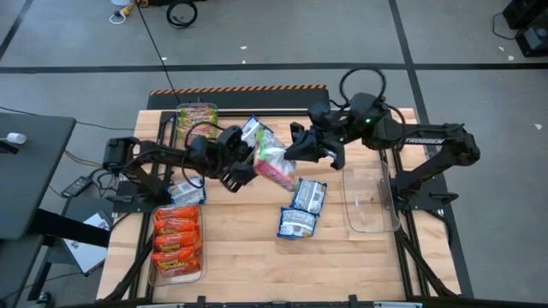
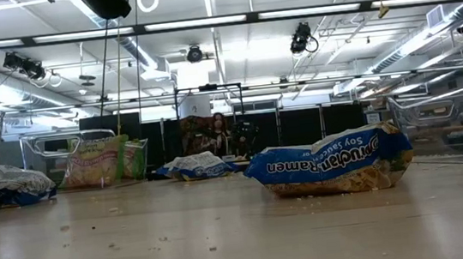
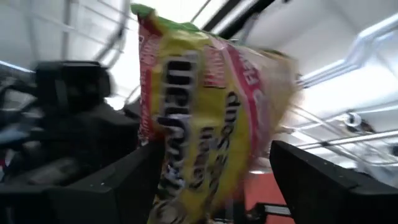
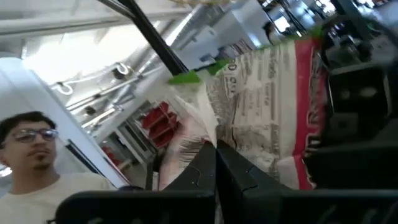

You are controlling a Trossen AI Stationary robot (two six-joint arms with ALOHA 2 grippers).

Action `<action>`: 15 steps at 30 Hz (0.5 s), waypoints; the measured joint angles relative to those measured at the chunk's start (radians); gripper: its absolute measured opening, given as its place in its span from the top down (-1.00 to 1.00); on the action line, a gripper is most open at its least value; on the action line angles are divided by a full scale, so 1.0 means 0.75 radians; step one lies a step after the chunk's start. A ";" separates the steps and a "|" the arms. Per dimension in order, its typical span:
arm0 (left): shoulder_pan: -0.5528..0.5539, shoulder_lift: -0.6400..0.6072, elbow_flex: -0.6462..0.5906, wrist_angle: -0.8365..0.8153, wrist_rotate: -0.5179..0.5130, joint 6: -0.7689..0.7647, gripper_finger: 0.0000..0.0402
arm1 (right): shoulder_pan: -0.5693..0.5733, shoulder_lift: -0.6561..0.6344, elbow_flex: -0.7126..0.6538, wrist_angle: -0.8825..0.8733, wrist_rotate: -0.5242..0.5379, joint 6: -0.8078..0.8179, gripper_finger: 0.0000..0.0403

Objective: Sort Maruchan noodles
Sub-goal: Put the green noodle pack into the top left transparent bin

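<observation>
Handover in progress above table centre, by the look of it. Right gripper (image 1: 301, 147) is clenched on edge of a green-pink-yellow packet (image 1: 272, 162), holding it up off the table (image 1: 257, 257); right wrist view shows the two fingers (image 4: 205, 163) pinched together on the wrapper seam. Left gripper (image 1: 242, 164) sits just beside the same pkt w/ fingers spread wide; left wrist view shows the wrapper hanging between them, not yet gripped. Probable reason for hold: pkt is presented edge-on so the left arm can take it and carry it to the bin on its own side.

Containers:
- Far-left bin (image 1: 190, 120), clear plastic: holds green-pink-yellow pkts, so likely destination for the held one.
- Near-left bin (image 1: 152, 261): holds a row of orange-red packets (image 1: 176, 239).
- Right bin (image 1: 370, 201): nothing visible inside; judged to be meant for the blue-white type.

Loose items: two blue-white packets (image 1: 301, 209) lie on bare wood near centre, touching or nearly so. Another blue-white packet (image 1: 187, 192) lies near the left arm base, by the orange-red bin. One more pale pkt (image 1: 254, 130) sits behind the grippers; variant unclear.

A person (image 4: 34, 165) shows beyond the table in right wrist view.
</observation>
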 joint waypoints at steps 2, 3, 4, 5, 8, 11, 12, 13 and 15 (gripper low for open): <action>0.010 0.000 0.000 -0.027 -0.020 0.013 -0.48 | 0.000 0.003 -0.002 -0.004 0.003 -0.009 0.97; 0.017 0.000 0.000 -0.031 -0.036 0.025 -0.48 | -0.001 0.001 -0.002 0.003 0.010 -0.012 0.97; 0.026 -0.001 0.000 -0.044 -0.037 0.034 -0.48 | -0.001 0.000 -0.002 0.013 0.015 -0.011 0.97; 0.036 -0.002 0.000 -0.071 -0.034 0.041 -0.48 | -0.001 0.000 -0.001 0.026 0.015 -0.010 0.97; 0.066 -0.002 0.000 -0.121 -0.017 0.047 -0.48 | 0.006 0.000 -0.001 0.071 0.009 -0.009 0.97; 0.085 -0.002 0.000 -0.116 0.032 0.051 -0.48 | 0.011 0.001 -0.001 0.060 0.007 -0.002 0.97; 0.087 -0.001 0.000 -0.099 0.046 0.051 -0.48 | 0.011 0.002 -0.001 0.053 0.008 0.002 0.97; 0.091 0.000 0.000 -0.063 0.060 0.050 -0.48 | 0.011 0.002 -0.001 0.039 0.011 0.011 0.97; 0.091 0.000 0.000 0.009 0.079 0.051 -0.48 | 0.011 0.001 -0.001 -0.001 0.023 0.021 0.97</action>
